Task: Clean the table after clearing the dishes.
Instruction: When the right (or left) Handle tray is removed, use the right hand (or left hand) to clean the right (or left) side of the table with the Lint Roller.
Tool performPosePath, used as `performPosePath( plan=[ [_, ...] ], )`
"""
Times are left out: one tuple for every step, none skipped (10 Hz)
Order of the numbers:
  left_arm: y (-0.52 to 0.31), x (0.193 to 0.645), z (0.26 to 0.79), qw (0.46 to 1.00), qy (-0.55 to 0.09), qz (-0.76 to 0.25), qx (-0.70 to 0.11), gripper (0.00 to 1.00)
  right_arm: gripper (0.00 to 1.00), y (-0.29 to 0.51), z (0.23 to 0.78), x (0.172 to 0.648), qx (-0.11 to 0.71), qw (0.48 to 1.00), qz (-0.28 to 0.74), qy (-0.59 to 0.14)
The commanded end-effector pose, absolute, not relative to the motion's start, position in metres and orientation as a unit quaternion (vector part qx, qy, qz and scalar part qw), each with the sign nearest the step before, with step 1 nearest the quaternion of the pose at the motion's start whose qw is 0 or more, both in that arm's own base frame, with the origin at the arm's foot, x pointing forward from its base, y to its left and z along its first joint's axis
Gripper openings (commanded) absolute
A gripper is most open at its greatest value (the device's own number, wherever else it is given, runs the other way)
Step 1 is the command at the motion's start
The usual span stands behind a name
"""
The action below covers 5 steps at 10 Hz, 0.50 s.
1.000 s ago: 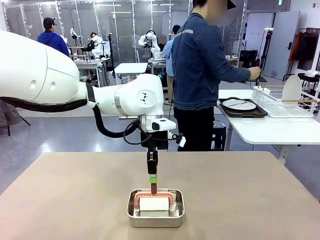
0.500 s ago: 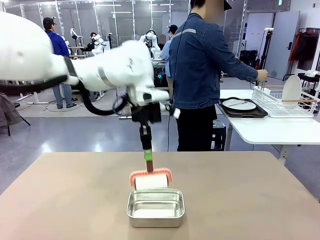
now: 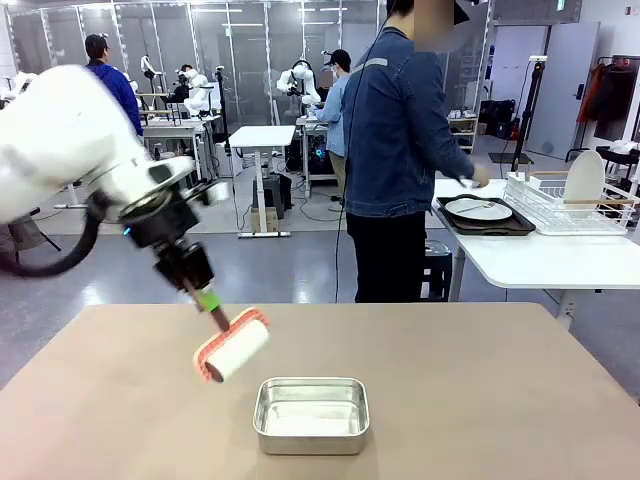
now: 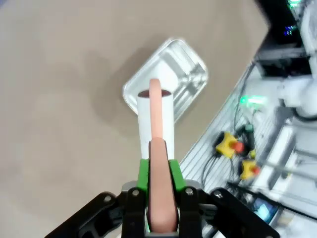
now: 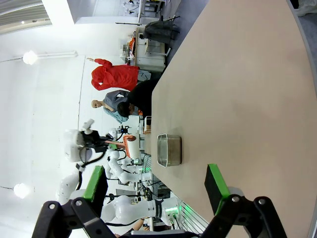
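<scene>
This is a robotics lab in an open hall. A white robot arm [image 3: 70, 150] reaches over a plain beige bench [image 3: 480, 400] that stands on a bare grey floor [image 3: 100, 270]. Behind it are glass partitions [image 3: 250, 40], small white work tables [image 3: 262, 135] and loose cables [image 3: 310, 212] on the floor, with people [image 3: 105, 75] standing among them. Beyond one bench edge, yellow emergency-stop boxes [image 4: 230, 144] with red buttons sit among wiring. At the far right, a white side bench [image 3: 540, 265] carries a dish rack [image 3: 565, 205].
</scene>
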<state>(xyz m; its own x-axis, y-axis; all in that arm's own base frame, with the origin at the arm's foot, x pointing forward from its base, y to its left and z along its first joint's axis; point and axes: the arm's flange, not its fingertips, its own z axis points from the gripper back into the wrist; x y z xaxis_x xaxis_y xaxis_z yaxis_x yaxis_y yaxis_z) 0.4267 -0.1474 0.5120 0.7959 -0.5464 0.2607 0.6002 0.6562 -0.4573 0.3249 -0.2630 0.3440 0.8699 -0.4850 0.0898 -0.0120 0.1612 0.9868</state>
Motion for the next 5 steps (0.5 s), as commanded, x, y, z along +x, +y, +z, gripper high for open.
performPosePath(
  plan=[
    [-0.139, 0.407, 0.462, 0.922, -0.082, -0.202, -0.32, 0.0, 1.0, -0.263, 0.347, 0.325, 0.63, 0.733, -0.155, -0.203],
    [-0.134, 0.405, 0.451, 0.921, -0.096, -0.188, -0.327, 0.0, 1.0, -0.263, 0.347, 0.325, 0.63, 0.733, -0.155, -0.203],
    [-0.138, 0.405, 0.451, 0.919, -0.105, -0.213, -0.316, 0.0, 1.0, -0.263, 0.347, 0.325, 0.63, 0.733, -0.155, -0.203],
    [-0.115, 0.411, 0.454, 0.924, -0.058, -0.209, -0.314, 0.0, 1.0, -0.263, 0.347, 0.325, 0.63, 0.733, -0.155, -0.203],
    [-0.115, 0.411, 0.454, 0.924, -0.058, -0.209, -0.314, 0.0, 1.0, -0.263, 0.347, 0.325, 0.63, 0.733, -0.155, -0.203]
  ],
)
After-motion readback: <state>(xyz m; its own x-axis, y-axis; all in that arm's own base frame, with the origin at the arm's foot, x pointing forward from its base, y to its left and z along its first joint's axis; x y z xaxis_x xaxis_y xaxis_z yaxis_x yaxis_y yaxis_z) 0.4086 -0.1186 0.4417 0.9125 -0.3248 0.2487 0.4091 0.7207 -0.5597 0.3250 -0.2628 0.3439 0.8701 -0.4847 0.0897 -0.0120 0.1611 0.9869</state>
